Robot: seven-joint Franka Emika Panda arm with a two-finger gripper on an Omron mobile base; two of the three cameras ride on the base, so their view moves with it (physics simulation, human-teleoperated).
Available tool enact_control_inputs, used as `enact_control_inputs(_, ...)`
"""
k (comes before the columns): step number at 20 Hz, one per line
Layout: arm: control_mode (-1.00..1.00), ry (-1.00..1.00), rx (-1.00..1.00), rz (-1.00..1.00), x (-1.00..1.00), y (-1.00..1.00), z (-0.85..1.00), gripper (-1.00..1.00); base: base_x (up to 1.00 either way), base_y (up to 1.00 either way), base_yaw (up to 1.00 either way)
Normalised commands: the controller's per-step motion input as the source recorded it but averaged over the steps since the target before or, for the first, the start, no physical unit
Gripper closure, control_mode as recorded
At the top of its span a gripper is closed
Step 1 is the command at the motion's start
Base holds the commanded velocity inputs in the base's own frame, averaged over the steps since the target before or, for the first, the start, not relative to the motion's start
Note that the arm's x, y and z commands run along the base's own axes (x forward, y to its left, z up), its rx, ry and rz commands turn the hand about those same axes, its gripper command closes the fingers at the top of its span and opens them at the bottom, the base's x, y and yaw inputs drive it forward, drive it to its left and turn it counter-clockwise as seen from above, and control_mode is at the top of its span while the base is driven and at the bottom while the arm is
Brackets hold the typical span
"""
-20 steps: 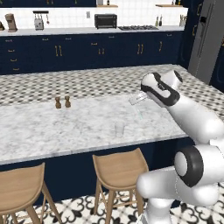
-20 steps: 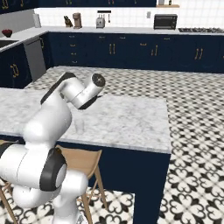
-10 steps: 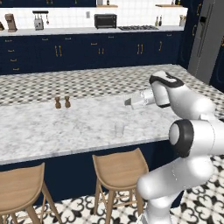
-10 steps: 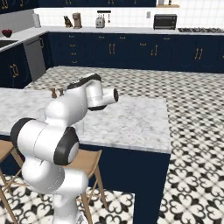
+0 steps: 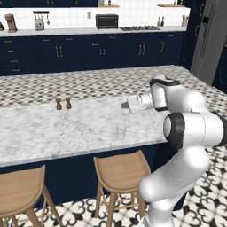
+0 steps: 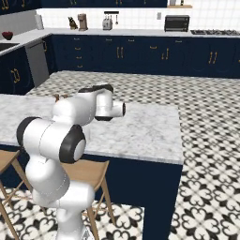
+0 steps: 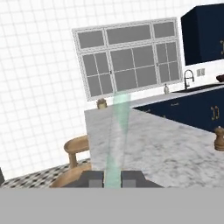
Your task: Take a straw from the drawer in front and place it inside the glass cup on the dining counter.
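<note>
- The long dining counter with the white-grey marbled top lies under and ahead of the two-finger gripper; the arm is already over it, so the fetch from the drawer looks done and only the drop into the cup is left.
- The gripper is clamped on the thin, pale whitish-blue straw, which runs out straight between the two dark finger tips in the hand view.
- The small clear, handleless glass cup stands on the counter's near edge, below the gripper and a little to its side, near but apart from it.
- The cup looks empty, though its glass is faint against the marble and I cannot be sure from here.
- Left to do, by my judgement: bring the straw's tip above the cup's mouth, tilt it downward, lower it and let go.
- Two small brown shakers stand close together, further along the counter from the gripper; they hold nothing that shows.
</note>
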Motion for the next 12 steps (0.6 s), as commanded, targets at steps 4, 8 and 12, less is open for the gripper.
enact_control_inputs(4, -1.00, -0.08, 0.00, 0.05, 0.16, 0.00, -0.19, 1.00, 0.00, 0.00, 0.00)
enact_control_inputs(8, -1.00, -0.07, 0.00, 0.05, 0.11, 0.00, -0.13, 1.00, 0.00, 0.00, 0.00)
enact_control_inputs(12, -1.00, -0.03, 0.00, 0.05, 0.30, 0.00, -0.13, 1.00, 0.00, 0.00, 0.00)
